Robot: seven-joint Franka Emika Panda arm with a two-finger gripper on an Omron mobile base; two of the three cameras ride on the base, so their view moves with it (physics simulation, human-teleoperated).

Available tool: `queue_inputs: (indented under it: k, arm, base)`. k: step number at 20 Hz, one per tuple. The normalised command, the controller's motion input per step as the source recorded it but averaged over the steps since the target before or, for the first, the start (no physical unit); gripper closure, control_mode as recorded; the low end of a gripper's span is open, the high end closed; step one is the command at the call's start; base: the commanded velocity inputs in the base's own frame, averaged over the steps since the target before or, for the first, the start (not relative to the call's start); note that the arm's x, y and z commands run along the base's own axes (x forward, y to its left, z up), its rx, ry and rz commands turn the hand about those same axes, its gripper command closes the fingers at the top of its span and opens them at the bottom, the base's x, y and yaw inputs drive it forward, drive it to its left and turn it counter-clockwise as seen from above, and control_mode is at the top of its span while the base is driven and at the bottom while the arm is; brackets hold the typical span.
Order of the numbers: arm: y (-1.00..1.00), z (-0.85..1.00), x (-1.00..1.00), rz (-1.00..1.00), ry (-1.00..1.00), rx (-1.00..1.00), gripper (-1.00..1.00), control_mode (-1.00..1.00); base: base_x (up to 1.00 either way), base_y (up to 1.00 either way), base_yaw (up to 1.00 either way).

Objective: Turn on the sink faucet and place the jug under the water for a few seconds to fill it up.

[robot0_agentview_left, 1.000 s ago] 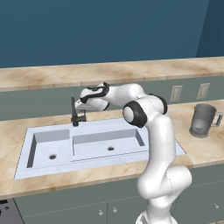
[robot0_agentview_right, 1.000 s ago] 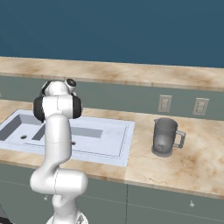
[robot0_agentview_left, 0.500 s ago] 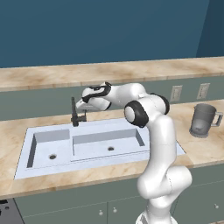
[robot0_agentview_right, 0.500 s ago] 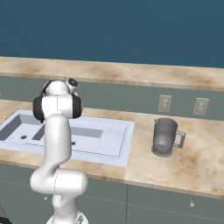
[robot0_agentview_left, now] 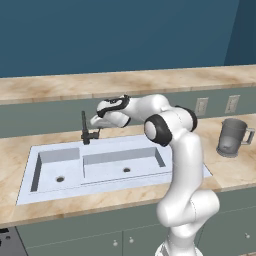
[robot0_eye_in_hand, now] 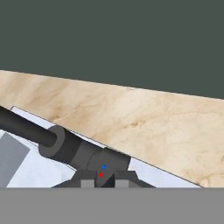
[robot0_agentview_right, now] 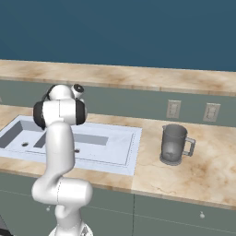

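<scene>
The sink faucet (robot0_agentview_left: 84, 131) stands dark and upright at the back rim of the sink (robot0_agentview_left: 30, 186). My gripper (robot0_agentview_left: 98, 129) reaches down from the right and sits shut right at the faucet's side lever. In the hand view the faucet (robot0_eye_in_hand: 70, 146) lies as a dark tube directly ahead of my shut gripper (robot0_eye_in_hand: 101, 180), touching or nearly touching it. The jug (robot0_agentview_left: 231, 137) stands upright on the counter far to the right, and in the right base view the jug (robot0_agentview_right: 174, 144) stands beside the sink (robot0_agentview_right: 131, 152). No water is in view.
A beige stone counter (robot0_agentview_left: 235, 170) surrounds the sink. Two wall outlets (robot0_agentview_right: 173, 109) sit on the grey-green backsplash behind the jug. A raised stone ledge (robot0_agentview_left: 60, 85) runs along the back. Cabinet doors (robot0_agentview_right: 184, 216) lie below the counter.
</scene>
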Motion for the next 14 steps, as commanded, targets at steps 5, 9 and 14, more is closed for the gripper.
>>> queue_inputs:
  k: [5, 9, 14]
  arm:
    - [-0.5, 0.0, -0.08, -0.02, 0.0, 0.0, 1.0, -1.0]
    - [-0.24, 0.02, -0.03, -0.1, 0.0, 0.03, 1.0, -1.0]
    - [-0.1, 0.27, -0.04, -0.16, -0.01, 0.01, -1.0, -1.0]
  base:
    - [0.0, 0.0, 0.0]
    - [0.0, 0.0, 0.0]
    - [0.0, 0.0, 0.0]
